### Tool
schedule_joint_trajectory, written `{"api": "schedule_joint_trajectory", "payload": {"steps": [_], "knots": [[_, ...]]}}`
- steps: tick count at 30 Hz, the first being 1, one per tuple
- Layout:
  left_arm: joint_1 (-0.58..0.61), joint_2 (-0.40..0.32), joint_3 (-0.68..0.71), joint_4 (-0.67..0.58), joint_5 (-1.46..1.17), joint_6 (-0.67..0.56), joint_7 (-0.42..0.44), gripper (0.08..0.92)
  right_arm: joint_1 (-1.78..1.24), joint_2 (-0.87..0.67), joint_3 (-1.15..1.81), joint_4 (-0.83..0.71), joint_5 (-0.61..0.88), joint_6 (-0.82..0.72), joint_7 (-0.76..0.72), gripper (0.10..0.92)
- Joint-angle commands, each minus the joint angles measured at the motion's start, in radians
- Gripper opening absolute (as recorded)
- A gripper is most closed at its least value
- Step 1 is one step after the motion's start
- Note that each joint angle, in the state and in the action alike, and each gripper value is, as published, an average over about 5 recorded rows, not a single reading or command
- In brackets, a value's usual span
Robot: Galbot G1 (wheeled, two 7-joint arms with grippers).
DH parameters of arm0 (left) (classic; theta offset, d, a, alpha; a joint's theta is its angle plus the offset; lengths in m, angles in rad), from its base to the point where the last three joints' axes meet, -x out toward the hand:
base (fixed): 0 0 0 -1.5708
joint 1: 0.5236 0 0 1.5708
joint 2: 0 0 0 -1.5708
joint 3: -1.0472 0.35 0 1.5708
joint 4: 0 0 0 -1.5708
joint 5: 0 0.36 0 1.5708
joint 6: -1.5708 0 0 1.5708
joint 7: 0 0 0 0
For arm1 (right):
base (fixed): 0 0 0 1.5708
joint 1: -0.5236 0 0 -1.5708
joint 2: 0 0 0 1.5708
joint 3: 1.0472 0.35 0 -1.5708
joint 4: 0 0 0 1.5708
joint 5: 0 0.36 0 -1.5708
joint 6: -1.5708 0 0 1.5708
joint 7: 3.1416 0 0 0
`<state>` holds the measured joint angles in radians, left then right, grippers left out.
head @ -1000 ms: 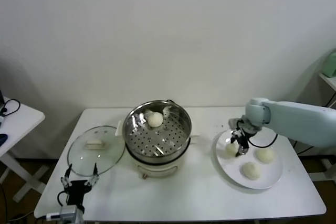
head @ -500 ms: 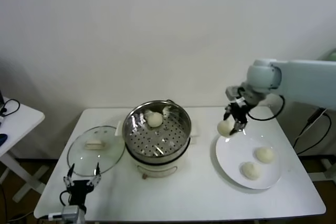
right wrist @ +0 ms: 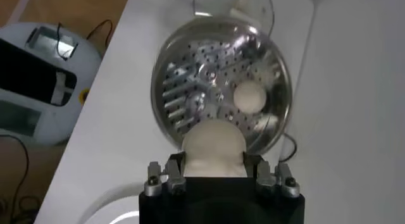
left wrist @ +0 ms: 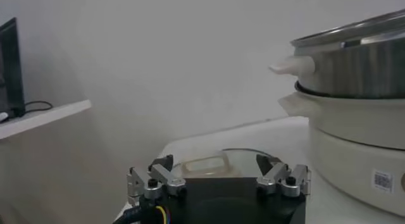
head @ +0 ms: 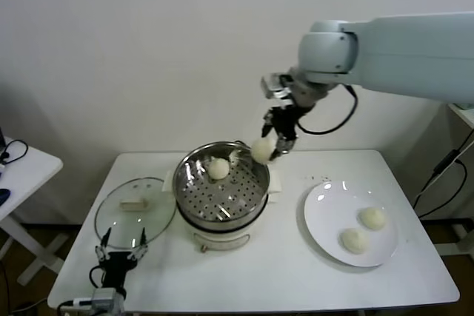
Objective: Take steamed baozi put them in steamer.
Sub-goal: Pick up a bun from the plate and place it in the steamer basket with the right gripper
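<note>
Head view: right claw (head: 275,147) clamps baozi (head: 261,150) above steamer (head: 221,183) rim; left claw (head: 120,245) spread empty near steamer. Steamer's QR sticker (left wrist: 380,180) unreadable.

A glass lid (head: 135,211) and white plate (head: 326,221) rest on the table (head: 274,271).

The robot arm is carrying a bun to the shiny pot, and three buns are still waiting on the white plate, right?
Not quite. Only two buns are left on the white plate, as the head view shows. The rest is right: the right gripper is carrying a bun to the shiny pot.
</note>
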<state>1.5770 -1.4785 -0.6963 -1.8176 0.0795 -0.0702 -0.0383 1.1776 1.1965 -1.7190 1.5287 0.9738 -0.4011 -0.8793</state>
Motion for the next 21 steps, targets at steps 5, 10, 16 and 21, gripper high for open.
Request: {"api": "schedule_joint_trajectory", "payload": {"steps": [5, 10, 16, 21], "knots": [[0.002, 0.008, -0.006, 0.003, 0.001, -0.001, 0.0, 0.823, -0.294, 0.292, 0.105, -0.185, 0.024, -0.114, 0.136, 0.619], [0.004, 0.009, -0.018, 0.005, 0.0, -0.001, 0.0, 0.823, -0.398, 0.319, 0.11, -0.267, -0.03, -0.118, 0.14, 0.619], [0.005, 0.009, -0.022, 0.012, 0.0, -0.004, 0.0, 0.823, -0.476, 0.328, 0.114, -0.321, -0.083, -0.12, 0.14, 0.619], [0.003, 0.007, -0.019, 0.015, 0.002, -0.005, 0.0, 0.823, -0.515, 0.326, 0.119, -0.346, -0.113, -0.122, 0.146, 0.619]]}}
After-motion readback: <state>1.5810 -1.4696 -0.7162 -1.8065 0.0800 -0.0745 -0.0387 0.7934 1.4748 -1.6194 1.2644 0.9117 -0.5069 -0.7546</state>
